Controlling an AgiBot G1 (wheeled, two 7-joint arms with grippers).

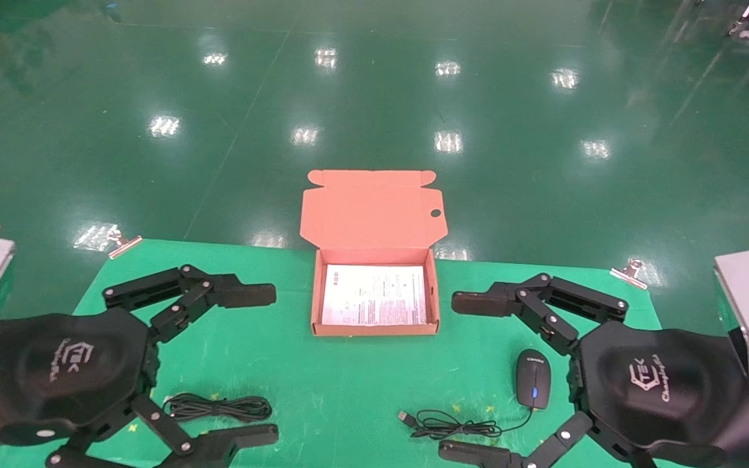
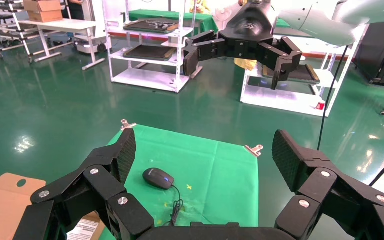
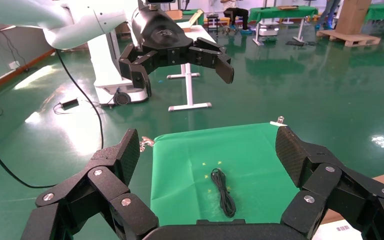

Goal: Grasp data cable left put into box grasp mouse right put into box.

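The box (image 1: pixel 374 329) lies open at the table's far middle, its lid flap (image 1: pixel 372 209) folded back and a white sheet (image 1: pixel 374 296) inside. The data cable (image 1: pixel 218 407) lies on the green cloth at front left, also shown in the right wrist view (image 3: pixel 223 192). The mouse (image 1: pixel 533 387) lies at front right with its cord and USB plug (image 1: pixel 449 426), also shown in the left wrist view (image 2: pixel 158 178). My left gripper (image 1: pixel 251 365) is open and empty, hovering over the cable's side. My right gripper (image 1: pixel 469 377) is open and empty, just right of the mouse.
The green cloth (image 1: pixel 342 383) covers the table, held by metal clips at the far corners (image 1: pixel 124 244) (image 1: pixel 628 273). Beyond the far edge is green floor. Shelving racks (image 2: pixel 150 45) stand far off.
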